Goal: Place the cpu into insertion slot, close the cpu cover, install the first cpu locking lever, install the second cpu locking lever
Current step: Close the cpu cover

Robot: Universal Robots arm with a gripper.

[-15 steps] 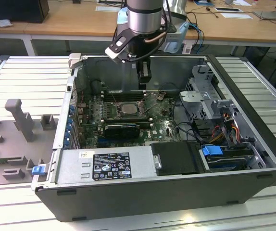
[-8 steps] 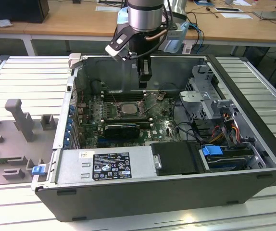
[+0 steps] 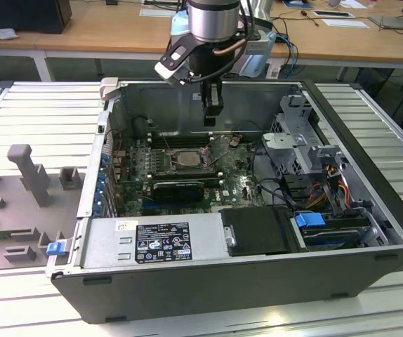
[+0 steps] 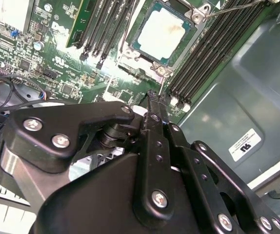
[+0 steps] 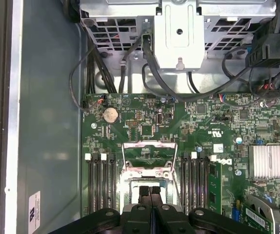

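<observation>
Progress: cpu point(image 4: 162, 33) sits flat in the insertion slot point(image 4: 130, 52), pale face up, so step 1 looks done. The cpu cover point(image 5: 147, 170) seems raised at the slot's edge, not down over the chip, though that's not certain. A wire locking lever point(image 4: 232, 7) stands free, so both levers prob. remain to do.

Pincer point(image 3: 211, 119) hangs above the slot w/ fingers pressed together, holding nothing.

Containers: open PC case point(image 3: 187, 288) lies on the slatted counter point(image 3: 40, 112). Inside are the motherboard point(image 3: 236, 186), memory sticks point(image 4: 101, 29), a drive cage point(image 5: 179, 29) & cables.
</observation>
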